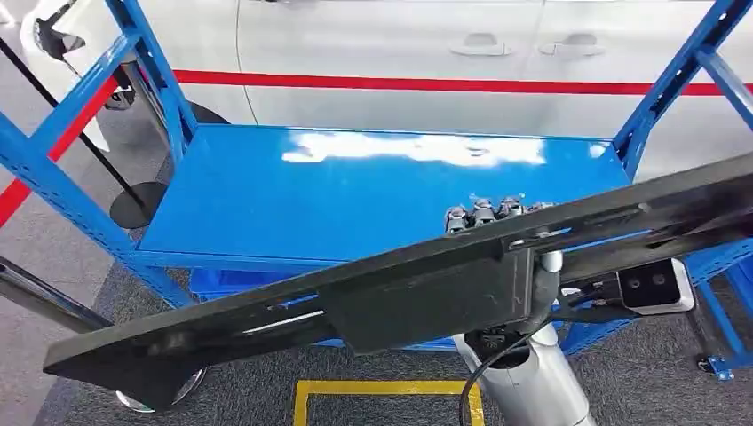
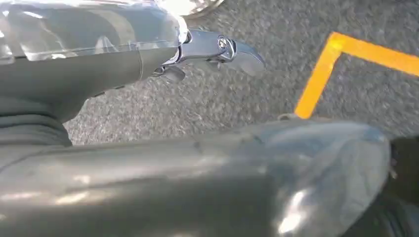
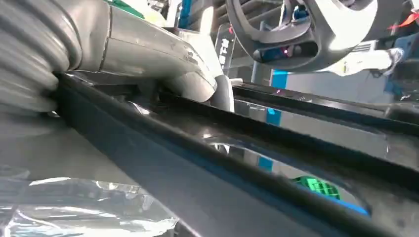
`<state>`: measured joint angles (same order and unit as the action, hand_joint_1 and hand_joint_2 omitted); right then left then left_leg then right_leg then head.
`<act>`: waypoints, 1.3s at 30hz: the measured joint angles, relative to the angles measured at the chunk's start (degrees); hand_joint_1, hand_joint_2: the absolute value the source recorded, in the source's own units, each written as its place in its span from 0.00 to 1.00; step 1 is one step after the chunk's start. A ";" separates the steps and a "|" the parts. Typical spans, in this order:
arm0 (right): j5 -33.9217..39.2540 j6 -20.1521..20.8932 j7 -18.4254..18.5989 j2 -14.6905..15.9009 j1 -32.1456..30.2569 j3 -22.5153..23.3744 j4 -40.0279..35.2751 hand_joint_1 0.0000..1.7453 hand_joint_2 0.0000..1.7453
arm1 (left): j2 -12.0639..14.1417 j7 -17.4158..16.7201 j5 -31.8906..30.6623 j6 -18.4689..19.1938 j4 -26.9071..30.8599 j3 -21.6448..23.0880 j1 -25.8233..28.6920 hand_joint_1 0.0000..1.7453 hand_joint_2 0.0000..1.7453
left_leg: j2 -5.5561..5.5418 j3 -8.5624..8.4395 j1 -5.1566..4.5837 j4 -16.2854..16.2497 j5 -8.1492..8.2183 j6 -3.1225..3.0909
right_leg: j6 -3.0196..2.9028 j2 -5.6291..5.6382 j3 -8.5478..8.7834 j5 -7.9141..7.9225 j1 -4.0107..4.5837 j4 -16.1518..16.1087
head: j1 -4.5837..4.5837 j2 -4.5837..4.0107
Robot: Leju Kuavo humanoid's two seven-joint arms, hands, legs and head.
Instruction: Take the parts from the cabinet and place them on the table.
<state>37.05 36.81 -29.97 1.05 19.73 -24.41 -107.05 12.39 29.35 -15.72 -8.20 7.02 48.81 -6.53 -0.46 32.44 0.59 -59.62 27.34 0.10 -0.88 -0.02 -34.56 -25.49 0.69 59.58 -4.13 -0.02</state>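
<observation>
A long black trim part (image 1: 417,293) slants across the head view, low at the left and high at the right. My right hand (image 1: 487,215) grips it from behind, its fingers hooked over the top edge. In the right wrist view that hand (image 3: 138,49) lies against the part's black edge (image 3: 222,163). My left hand (image 1: 160,395) is out of the head view. In the left wrist view one silver fingertip (image 2: 237,49) of the left hand (image 2: 99,64) points out over the carpet beside a glossy dark surface (image 2: 197,182); I cannot tell whether it grips.
The blue cabinet shelf (image 1: 355,195) behind the part is bare, with blue uprights at both sides. A white car stands behind it, beyond a red barrier belt. Yellow floor tape (image 1: 382,389) marks the grey carpet (image 2: 222,98) below me.
</observation>
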 joint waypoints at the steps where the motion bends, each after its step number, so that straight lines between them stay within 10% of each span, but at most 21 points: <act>1: -0.02 0.13 -0.24 0.35 -0.01 0.00 0.48 1.00 1.00 | 0.02 -0.13 0.00 -0.11 -0.02 0.07 0.17 0.00 0.00 | -0.04 0.11 -0.11 -0.09 -0.17 -0.26 | 0.29 0.00 -0.05 0.19 -0.19 -0.10 | 0.02 0.00; 3: -0.18 0.33 -0.68 1.01 0.04 0.00 1.11 1.00 1.00 | 0.00 -0.37 0.00 -0.11 0.00 0.35 0.29 0.00 0.00 | 0.04 0.33 0.17 0.53 -0.94 -1.11 | 0.90 0.02 -0.29 0.35 -0.03 0.04 | 0.02 0.00; 7: -0.50 0.63 -1.03 1.97 0.19 -0.04 1.95 1.00 1.00 | 0.09 -0.41 0.00 -0.11 -0.02 0.63 0.21 0.00 0.00 | 0.18 2.17 0.26 0.64 -2.38 -1.79 | 2.32 0.07 -4.78 -9.48 -0.99 12.51 | 0.02 0.00; 9: -0.57 0.46 -1.09 2.29 0.17 -0.04 2.40 1.00 1.00 | 0.09 -0.41 0.00 -0.20 -0.02 1.01 0.28 0.00 0.00 | 0.20 3.18 0.28 0.60 -3.10 -1.67 | 2.61 0.05 -5.63 -10.93 -1.29 17.05 | 0.02 0.00; 12: -2.01 -1.39 -3.47 3.01 0.22 -0.44 2.97 1.00 1.00 | 0.09 -0.37 0.00 -0.63 -0.15 1.40 0.30 0.00 0.00 | 0.10 4.25 0.39 0.58 -4.10 -1.18 | 2.62 0.03 2.51 -5.64 -1.59 5.54 | 0.02 0.00; 14: -3.94 -3.17 -5.29 3.83 0.22 -0.79 3.02 1.00 1.00 | 0.17 -0.46 0.00 -0.61 -0.35 1.51 0.37 0.00 0.00 | 0.01 4.59 0.27 0.61 -4.78 -0.46 | 2.11 0.12 7.10 -5.52 -1.15 -2.12 | 0.02 0.00; 18: -10.92 -3.08 -5.70 5.22 -1.35 -0.76 2.84 1.00 1.00 | 0.33 -1.05 0.00 0.11 -0.81 1.75 0.64 0.00 0.00 | -0.03 4.47 0.26 1.59 -6.48 1.20 | 0.63 0.17 5.94 -3.73 -0.87 -2.29 | 0.02 0.00; 22: -15.54 2.29 -5.72 4.22 -3.73 1.14 1.79 1.00 1.00 | -0.02 -1.62 0.00 0.55 -0.87 1.86 0.88 0.00 0.00 | 0.14 8.13 0.64 -9.65 4.24 1.29 | -0.94 -0.25 3.86 -1.48 -0.84 -2.69 | 0.02 0.00; 24: -16.70 1.81 -5.75 3.78 -5.06 1.66 0.98 1.00 1.00 | -0.35 -1.84 0.00 0.74 -0.87 2.32 0.86 0.00 0.00 | 0.14 9.08 0.58 -16.60 6.17 1.40 | -1.11 -0.34 2.50 -0.64 -0.36 -2.37 | 0.02 0.00; 26: -17.09 -0.07 -5.75 3.85 -5.63 1.70 -0.35 1.00 1.00 | -0.57 -2.27 0.00 0.85 -0.87 2.97 0.89 0.00 0.00 | 0.14 5.87 0.56 -13.92 3.02 1.06 | -1.09 -0.33 1.13 0.02 -0.08 -1.88 | 0.02 0.00; 28: -15.97 -2.12 -5.75 4.17 -5.37 1.59 -1.60 1.00 1.00 | -0.63 -2.78 0.00 0.88 -0.87 3.50 0.69 0.00 0.00 | 0.14 -1.21 0.37 -3.98 0.58 0.30 | -0.91 -0.23 -0.09 0.52 0.10 -1.05 | 0.02 0.00; 29: -15.05 -2.60 -5.75 4.57 -5.17 1.35 -1.99 1.00 1.00 | -0.50 -3.06 0.00 0.88 -0.87 3.83 0.44 0.00 0.00 | 0.11 -3.49 -0.06 0.00 2.44 -0.08 | -0.71 -0.25 -0.50 0.65 0.25 -0.75 | 0.02 0.00; 33: -15.11 -0.21 -5.75 5.51 -4.70 1.09 -2.56 1.00 1.00 | -0.57 -3.58 0.00 1.05 -0.92 4.26 0.34 0.00 0.00 | 0.14 -3.49 -0.34 1.69 1.49 -0.87 | 0.78 -0.22 -0.76 2.10 -0.04 -0.73 | 0.02 0.00; 35: -16.33 3.57 -5.75 5.42 -4.89 1.77 -2.43 1.00 1.00 | -1.09 -3.47 0.00 1.07 -0.94 4.28 0.25 0.00 0.00 | 0.49 -2.70 0.10 2.27 0.04 -1.69 | 1.48 0.06 -1.90 -1.07 -0.20 1.08 | 0.04 0.00; 37: -17.33 5.47 -5.75 5.20 -5.08 2.62 -2.14 1.00 1.00 | -1.49 -3.36 0.00 1.07 -0.94 4.28 0.32 0.00 0.00 | 0.56 -1.06 0.09 2.20 -1.20 -1.92 | 2.13 0.04 -4.29 -7.60 -0.81 8.79 | 0.02 0.00; 39: -17.66 5.99 -5.75 4.94 -5.39 3.26 -1.79 1.00 1.00 | -1.84 -3.32 0.00 1.09 -0.94 4.31 0.43 0.00 0.00 | 0.58 0.66 0.10 2.01 -2.31 -1.74 | 2.60 0.03 -5.82 -10.07 -1.17 15.90 | 0.02 0.00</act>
<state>19.39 42.80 -35.71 5.99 14.34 -21.16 -108.85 10.56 26.03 -15.72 -7.10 6.08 53.11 -6.10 0.12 33.09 0.69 -57.61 25.04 -1.64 1.72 0.02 -40.38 -35.56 -0.47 75.48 -4.11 -0.02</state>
